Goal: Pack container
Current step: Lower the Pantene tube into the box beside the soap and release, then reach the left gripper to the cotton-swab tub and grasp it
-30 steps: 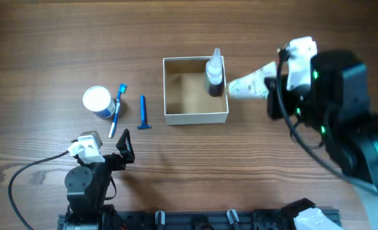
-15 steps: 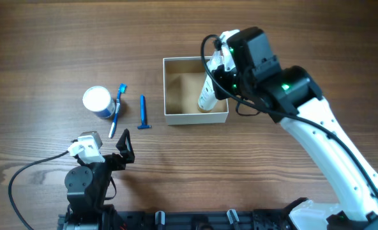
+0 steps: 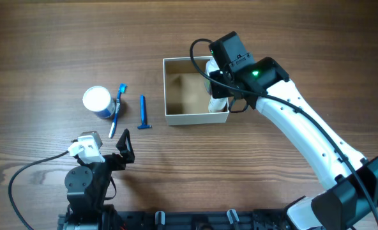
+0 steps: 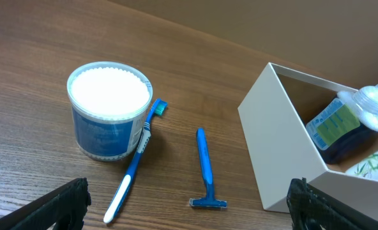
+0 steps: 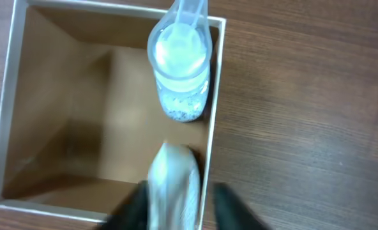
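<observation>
Container (image 3: 195, 117): left half of floor open. Right side blocked by upright bottle (image 5: 179, 64), white tube (image 5: 173, 176), right hand (image 5: 181, 206) overhead. Desk (image 3: 48, 38) leftward: jar (image 3: 98, 101), toothbrush (image 3: 116, 112), razor (image 3: 143, 112) clustered.

No print reads clearly (jar (image 4: 109, 131) and bottle (image 4: 334, 124) labels blur).

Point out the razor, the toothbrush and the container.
razor (image 4: 204, 165), left wrist view, middle of its handle
toothbrush (image 4: 131, 169), left wrist view, blue handle
container (image 4: 279, 153), left wrist view, white outer wall
</observation>
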You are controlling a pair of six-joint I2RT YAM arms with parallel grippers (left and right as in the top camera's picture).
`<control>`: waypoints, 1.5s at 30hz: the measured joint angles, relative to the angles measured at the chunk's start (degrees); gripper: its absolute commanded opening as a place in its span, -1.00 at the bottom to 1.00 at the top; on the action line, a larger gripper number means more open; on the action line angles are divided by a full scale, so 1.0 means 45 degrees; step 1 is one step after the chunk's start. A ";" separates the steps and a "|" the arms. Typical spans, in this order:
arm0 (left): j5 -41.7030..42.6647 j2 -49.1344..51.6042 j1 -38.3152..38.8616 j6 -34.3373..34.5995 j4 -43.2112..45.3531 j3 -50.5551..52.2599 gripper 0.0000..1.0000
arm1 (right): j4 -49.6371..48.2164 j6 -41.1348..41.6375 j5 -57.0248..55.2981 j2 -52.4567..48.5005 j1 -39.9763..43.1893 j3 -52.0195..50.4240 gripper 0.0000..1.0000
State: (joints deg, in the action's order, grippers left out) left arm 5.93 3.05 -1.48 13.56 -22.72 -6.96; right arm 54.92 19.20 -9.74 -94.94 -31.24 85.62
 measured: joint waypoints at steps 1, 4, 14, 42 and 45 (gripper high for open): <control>0.0000 0.0000 0.0000 0.0000 0.0005 0.0000 0.99 | -0.0049 0.0063 -0.0039 0.0000 0.0000 0.0000 0.38; 0.0000 0.0000 0.0000 0.0000 0.0005 0.0000 1.00 | -0.0068 0.0277 -0.0102 0.0325 0.0039 0.0000 0.72; 0.0000 0.0000 0.0000 0.0000 0.0005 0.0000 1.00 | 0.0957 0.1603 -0.0039 0.6674 0.5134 0.0525 0.99; -0.1705 0.5008 0.0000 0.1705 -0.2977 -0.5867 1.00 | 0.2623 0.1972 0.0641 0.3400 0.6873 0.0520 1.00; -0.2278 0.8490 0.0000 0.1243 -0.4741 -0.9534 0.99 | 0.2584 0.1972 0.0690 0.2739 0.6873 0.0515 0.99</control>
State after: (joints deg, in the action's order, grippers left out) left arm -4.32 41.25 -1.48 19.16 -44.05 -49.87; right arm 66.54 28.08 -6.63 -82.61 -0.32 87.94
